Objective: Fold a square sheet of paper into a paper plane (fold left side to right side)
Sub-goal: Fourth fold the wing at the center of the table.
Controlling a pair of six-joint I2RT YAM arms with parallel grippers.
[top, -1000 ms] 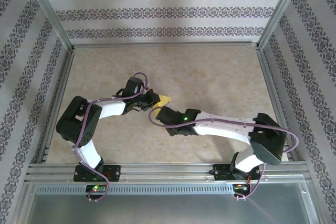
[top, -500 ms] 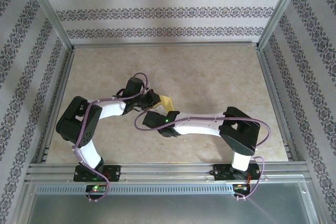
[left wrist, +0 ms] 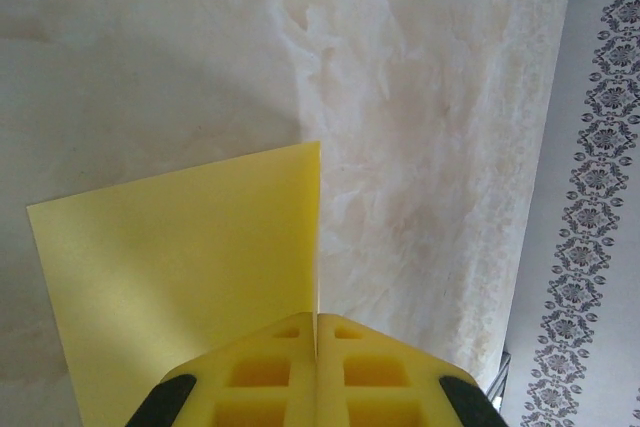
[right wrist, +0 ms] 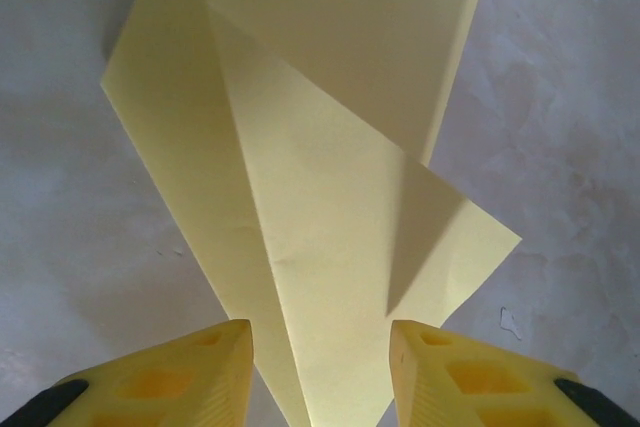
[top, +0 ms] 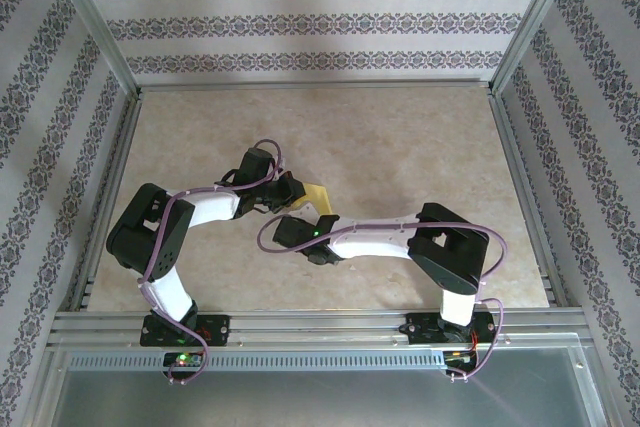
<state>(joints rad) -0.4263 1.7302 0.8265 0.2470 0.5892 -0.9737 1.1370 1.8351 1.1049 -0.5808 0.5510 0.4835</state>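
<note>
The thin yellow square sheet of paper (top: 317, 194) (right wrist: 330, 167), folded into overlapping pointed flaps with sharp creases, sits mid-table, slightly left of centre.

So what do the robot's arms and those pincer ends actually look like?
Both the left arm and right arm have white links between bulky black joints, with purple cables looping alongside and small green lights. The jaws are bright yellow blocks with square hollows and black outer edges.

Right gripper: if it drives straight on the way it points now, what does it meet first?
The yellow paper. Its folded pointed end lies between the open fingers of the right gripper, so it would push or ride over the sheet; height above it is unclear.
</note>
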